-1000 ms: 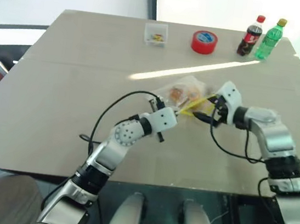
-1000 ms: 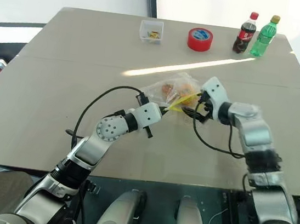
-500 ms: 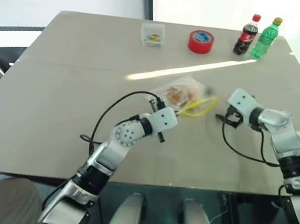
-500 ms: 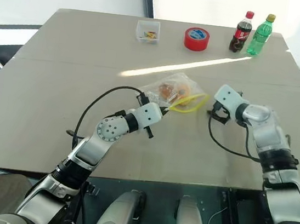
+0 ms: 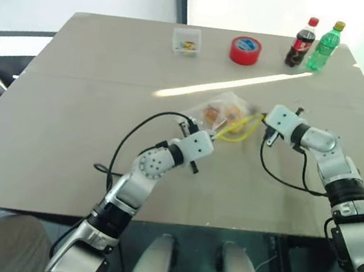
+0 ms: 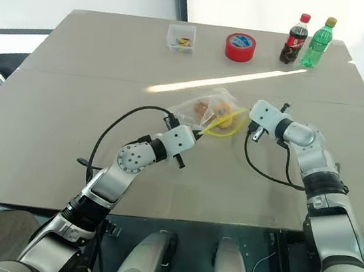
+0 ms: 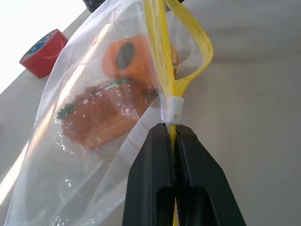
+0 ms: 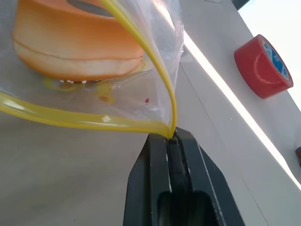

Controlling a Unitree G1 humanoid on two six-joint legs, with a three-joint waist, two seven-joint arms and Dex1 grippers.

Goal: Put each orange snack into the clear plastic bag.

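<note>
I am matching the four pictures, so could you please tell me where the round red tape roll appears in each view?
Left eye view: round red tape roll at the table's far edge, centre.
Right eye view: same far edge.
Left wrist view: upper left, behind the clear plastic bag.
Right wrist view: upper right.
Shared landmark: the bag's yellow zip strip.

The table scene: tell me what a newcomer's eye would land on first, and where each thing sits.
Mid-table lies the clear plastic bag with both orange snacks inside it; the left gripper and the right gripper each pinch its yellow zip strip at opposite ends. Along the far edge stand a red tape roll, a cola bottle, a green bottle and a small clear box.
</note>
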